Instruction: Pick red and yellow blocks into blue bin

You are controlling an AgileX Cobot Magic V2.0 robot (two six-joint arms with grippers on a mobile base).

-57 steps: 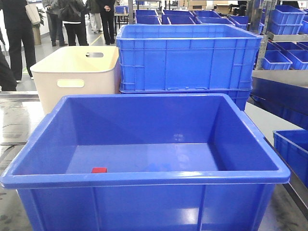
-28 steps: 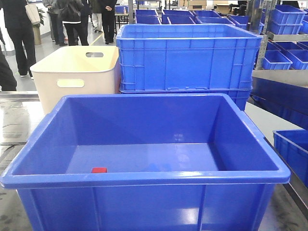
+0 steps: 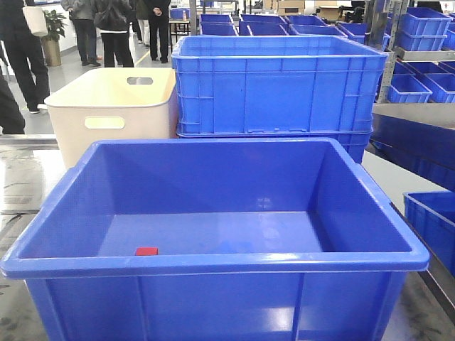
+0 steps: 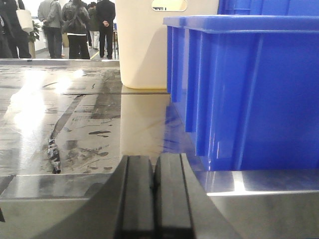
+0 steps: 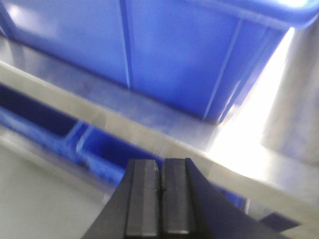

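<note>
The red cube (image 3: 146,251) already lies on the floor of the blue bin (image 3: 213,264), close behind the near wall toward its left end. The yellow brick shows in no view, so where it lies cannot be told. Both grippers are empty: the left gripper (image 4: 154,172) has its fingers (image 4: 138,199) pressed together and points level from in front of the table's near edge, well above tabletop height, and the right gripper (image 5: 161,174) is likewise closed on nothing, below and outside the bin, its view blurred.

The step in hand looks like finding and fetching the yellow brick. To do it well, whichever arm is nearer should spread its fingers before coming down, grip the brick across its short sides, lift clear of the thick rim and let go over the open floor, away from the cube.

Against the earlier front views nothing on the tabletop has shifted: bin, cube, cream tub (image 3: 114,106) and ribbed crate (image 3: 277,85) sit alike; only the people (image 3: 106,28) behind have moved
</note>
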